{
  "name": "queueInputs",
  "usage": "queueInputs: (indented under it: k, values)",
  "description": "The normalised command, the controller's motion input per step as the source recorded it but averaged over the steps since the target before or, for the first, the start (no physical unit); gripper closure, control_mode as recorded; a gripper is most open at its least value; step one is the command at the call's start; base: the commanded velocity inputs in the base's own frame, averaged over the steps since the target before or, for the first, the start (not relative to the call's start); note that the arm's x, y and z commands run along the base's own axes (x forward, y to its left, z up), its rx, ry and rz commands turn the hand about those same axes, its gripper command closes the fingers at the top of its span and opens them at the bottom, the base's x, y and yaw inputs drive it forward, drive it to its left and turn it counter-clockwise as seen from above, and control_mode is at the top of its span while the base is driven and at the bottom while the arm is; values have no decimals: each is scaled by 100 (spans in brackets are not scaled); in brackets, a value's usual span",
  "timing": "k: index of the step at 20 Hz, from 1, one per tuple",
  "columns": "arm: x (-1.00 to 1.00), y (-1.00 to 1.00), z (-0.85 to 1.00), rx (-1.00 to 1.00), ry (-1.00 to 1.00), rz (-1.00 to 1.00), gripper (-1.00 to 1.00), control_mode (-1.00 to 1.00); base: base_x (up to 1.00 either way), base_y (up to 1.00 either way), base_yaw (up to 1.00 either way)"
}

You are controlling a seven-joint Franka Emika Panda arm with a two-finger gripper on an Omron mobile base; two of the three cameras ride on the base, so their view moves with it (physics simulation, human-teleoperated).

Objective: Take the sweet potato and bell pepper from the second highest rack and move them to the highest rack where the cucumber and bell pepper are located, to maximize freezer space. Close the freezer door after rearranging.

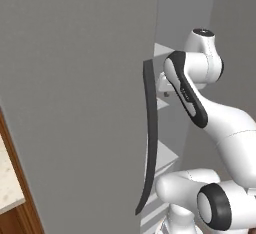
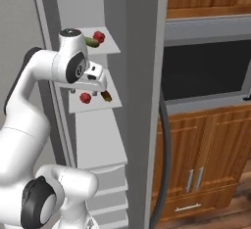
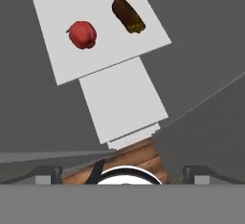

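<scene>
Looking through the right base view, I saw the freezer (image 2: 90, 140) standing open, its pale shelves stacked one above another. On the highest rack (image 2: 112, 47) lay a green cucumber (image 2: 90, 41) with a red pepper (image 2: 99, 36) just beside it. On the second rack (image 2: 95, 104) sat another red pepper (image 2: 85, 97), and near it, to the right, the sweet potato (image 2: 106, 95), a small dark brown and orange lump. The two were apart, not touching.

My arm reached into the opening with the gripper (image 2: 95, 79) hanging above and in front of the second rack, short of the pepper and the potato. It held nothing. I could make out only the outer finger housings at the bottom corners of the hand view, set far apart, so I took the jaws as spread wide.

From the hand view I looked down on that same rack: the pepper (image 3: 82, 34) on the left, the potato (image 3: 128, 15) on the right, both lying on the flat white surface with lower shelves stepping away beneath.

In the left base view the door (image 1: 75, 103) filled most of the picture as a plain grey panel, swung open, with its long dark curved handle (image 1: 149, 133) along the edge next to my arm.
</scene>
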Motion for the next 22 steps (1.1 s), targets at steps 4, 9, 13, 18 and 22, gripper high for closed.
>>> queueInputs:
  k: [4, 9, 13, 18, 22]
  values:
    - [0, 0, 0, 0, 0, 0, -100, 100, 57, -27, 13]
    - [0, 0, 0, 0, 0, 0, -100, 100, 41, -26, 15]
    - [4, -18, -17, 3, -3, 27, -100, -100, 4, -7, 5]
    - [20, -26, -44, 0, -3, 43, -100, -100, 0, 0, 0]
    - [38, -5, -57, -3, -4, 24, -100, -100, 0, 0, 0]
